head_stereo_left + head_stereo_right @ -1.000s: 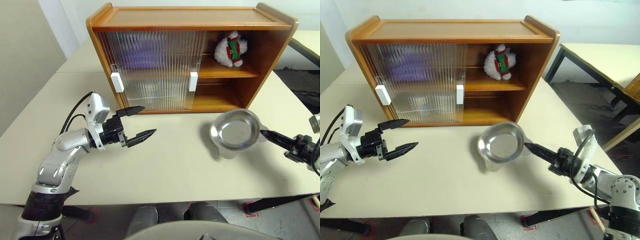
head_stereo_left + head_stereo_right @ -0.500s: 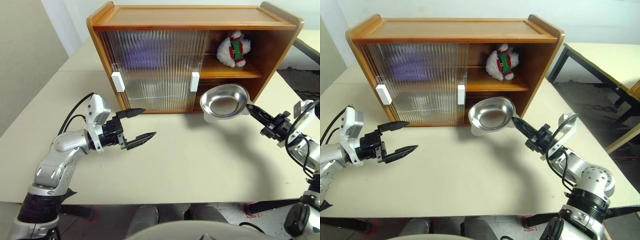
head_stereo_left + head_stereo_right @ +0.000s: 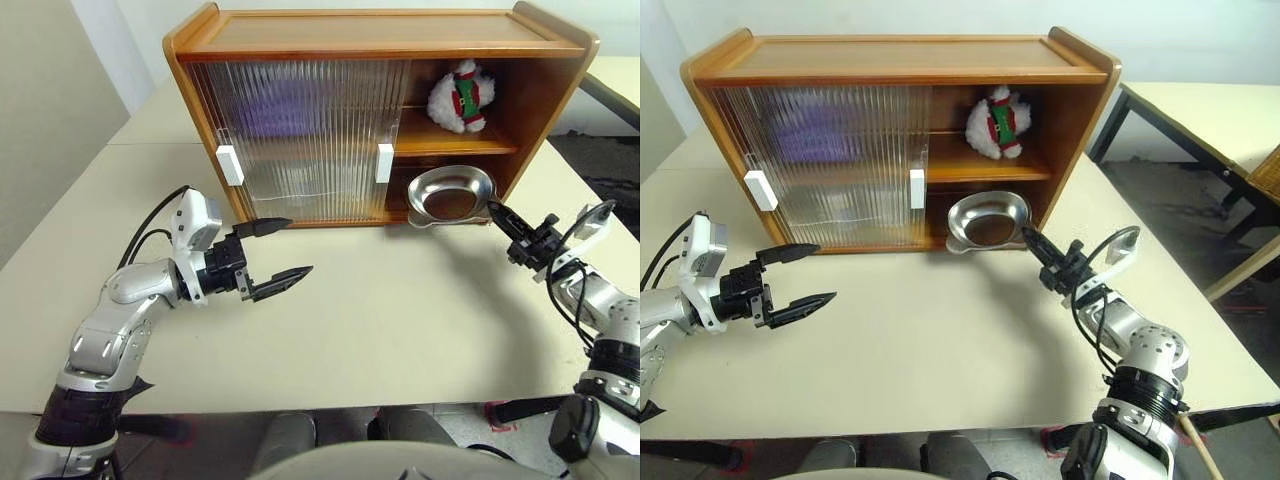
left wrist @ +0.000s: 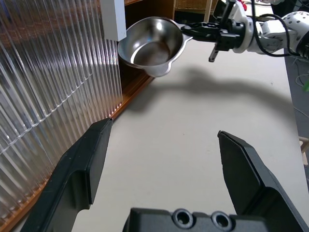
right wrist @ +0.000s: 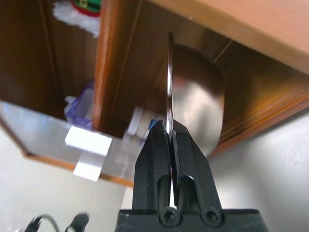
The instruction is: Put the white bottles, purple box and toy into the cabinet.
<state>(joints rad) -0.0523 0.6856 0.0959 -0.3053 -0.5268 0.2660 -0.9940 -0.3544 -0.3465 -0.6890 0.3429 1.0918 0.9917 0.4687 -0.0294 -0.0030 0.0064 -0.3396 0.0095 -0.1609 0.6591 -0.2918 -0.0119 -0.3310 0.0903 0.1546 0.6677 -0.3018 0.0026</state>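
A wide cream table [image 3: 380, 320] carries everything; its near edge runs below the arms, and a seam in the top crosses at the far left by the cabinet's left end. Past the table's right edge lies dark floor, with a second pale table [image 3: 1210, 115] on black legs at the far right. A pale wall stands behind.

The cabinet [image 3: 380, 35] sits toward the table's far edge, honey-coloured wood. Its two ribbed sliding doors [image 3: 300, 135] with white block handles cover the left and middle part, leaving the right end open. A purple blur shows through the ribbing on the upper shelf; in the right wrist view the purple box [image 5: 79, 104] can be seen inside behind the doors. Something white lies beside it, but it is too blurred to name.

The left gripper [image 3: 272, 255] hangs over the table in front of the doors, fingers spread wide and holding nothing.

The right gripper [image 3: 497, 212] is clamped tight on the rim of a shiny metal dish [image 3: 452, 193], which hangs at the mouth of the cabinet's lower open compartment, at its right end.

The toy [image 3: 458, 97], a small fluffy white plush in a red and green outfit, sits on the upper shelf in the open right end.
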